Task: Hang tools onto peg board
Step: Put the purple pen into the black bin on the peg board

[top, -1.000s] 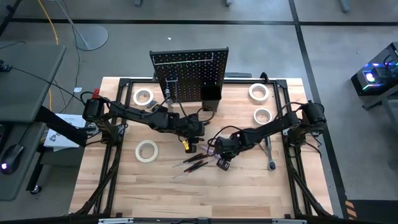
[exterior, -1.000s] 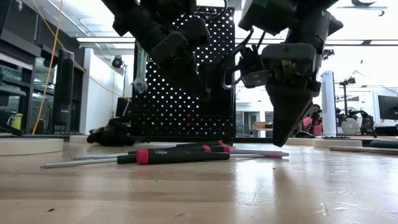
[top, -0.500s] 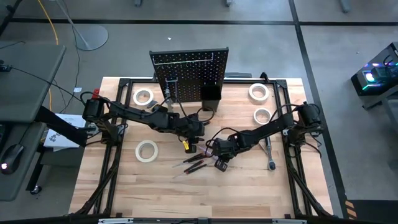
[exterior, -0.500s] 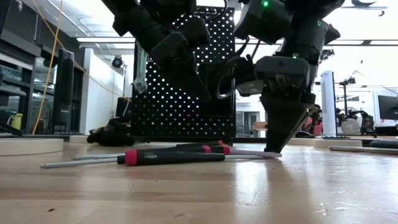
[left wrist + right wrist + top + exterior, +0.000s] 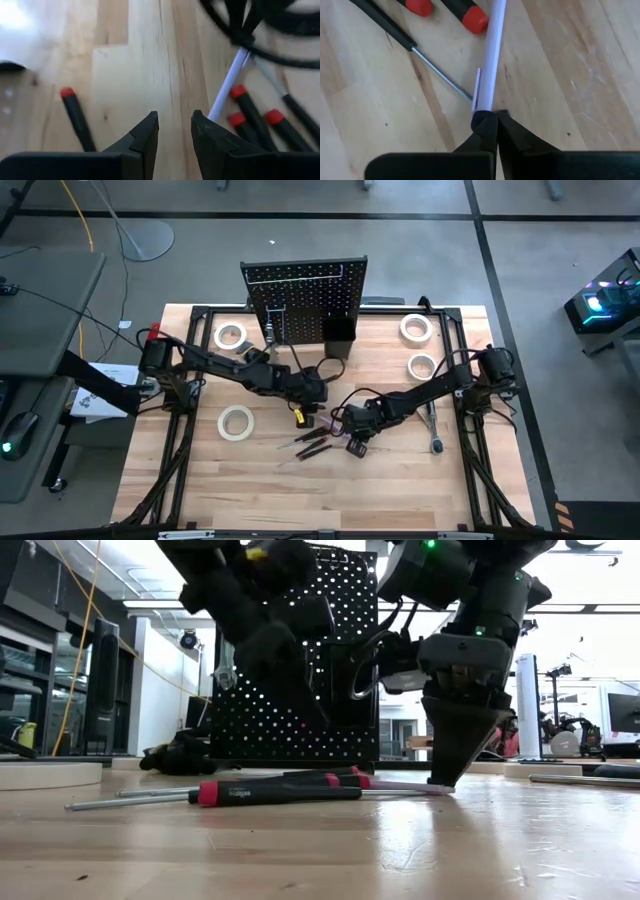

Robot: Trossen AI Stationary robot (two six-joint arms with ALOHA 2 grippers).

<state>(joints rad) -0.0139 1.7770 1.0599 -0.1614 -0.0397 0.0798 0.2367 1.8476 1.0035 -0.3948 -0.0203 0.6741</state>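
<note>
Right wrist view: my right gripper (image 5: 496,116) has its fingers pressed together, tips down on the pale wooden tabletop (image 5: 570,75) at the near end of the slim purple-handled screwdriver (image 5: 490,65). They touch its end; nothing is clamped between them, as far as I can judge. Two red-capped black-handled screwdrivers (image 5: 470,15) lie just beside the purple one.

Left gripper (image 5: 175,130) hovers near the same cluster, fingers partly apart on nothing (bare wood shows in the gap).

High view: the upright black perforated peg board (image 5: 305,285) stands at the far edge of the tabletop, well apart from the screwdrivers. White tape rolls (image 5: 236,421) lie flat, not hung.

Risks, my judgement:
- Closed tips pushing on the purple handle could roll or skid it into the red-capped ones instead of picking it.
- Fingers must part before any grasp; opening this low may scrape the wood.
- Both arms crowd one spot; collision or cable snag is possible.
</note>
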